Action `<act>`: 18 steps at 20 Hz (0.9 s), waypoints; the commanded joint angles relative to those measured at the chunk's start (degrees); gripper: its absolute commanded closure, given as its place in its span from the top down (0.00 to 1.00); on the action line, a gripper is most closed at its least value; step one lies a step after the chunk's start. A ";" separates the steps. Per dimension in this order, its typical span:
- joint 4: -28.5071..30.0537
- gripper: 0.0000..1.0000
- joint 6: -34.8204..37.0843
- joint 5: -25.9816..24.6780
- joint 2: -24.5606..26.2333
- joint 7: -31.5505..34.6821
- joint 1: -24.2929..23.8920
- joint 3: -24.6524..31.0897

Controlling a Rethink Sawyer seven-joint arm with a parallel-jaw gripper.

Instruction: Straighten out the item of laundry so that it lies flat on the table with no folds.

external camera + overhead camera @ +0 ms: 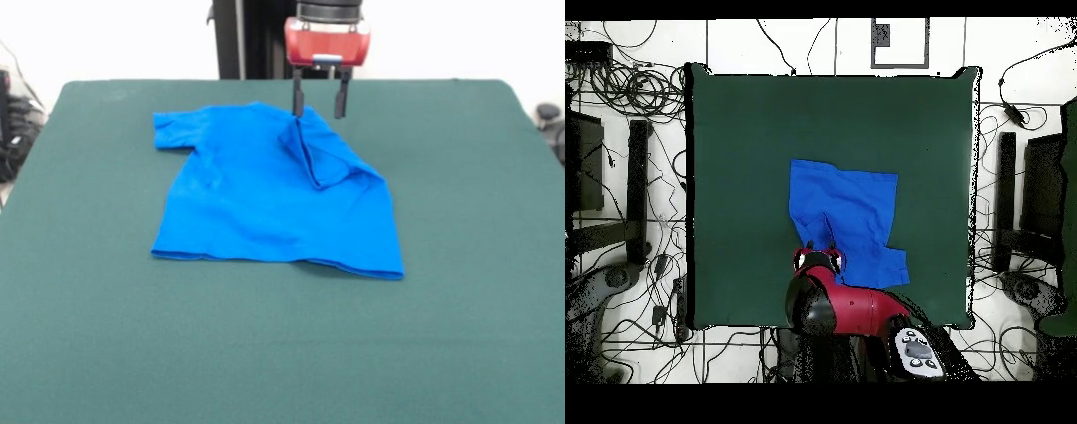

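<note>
Claw (319, 105) spread apart, gripping nothing — poised over blue T-shirt (265, 199) at its 12 o'clock edge; one sleeve folded inward on green desk (477, 265).

You have bare table (459, 177) on every side of the T-shirt (256, 194), with the widest open felt along the near edge and to both sides in the front view, and nothing else stands on the surface. The only raised obstruction is the shirt's folded-over sleeve flap (322, 155) at its far edge. The gripper (319, 104) hangs directly over that fold, fingers apart, occupying the approach from above there.
</note>
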 commanded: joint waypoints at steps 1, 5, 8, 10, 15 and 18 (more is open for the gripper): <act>-0.06 1.00 4.36 1.96 2.08 9.40 2.41 3.53; -0.09 1.00 4.78 2.48 1.49 9.61 2.94 3.11; -0.32 1.00 4.10 2.31 2.18 9.72 2.67 3.22; -0.55 1.00 3.60 2.13 2.68 9.72 2.51 3.32; -0.52 1.00 3.37 1.97 2.84 9.67 2.50 3.29; -0.50 1.00 3.60 1.67 2.67 9.41 2.03 3.50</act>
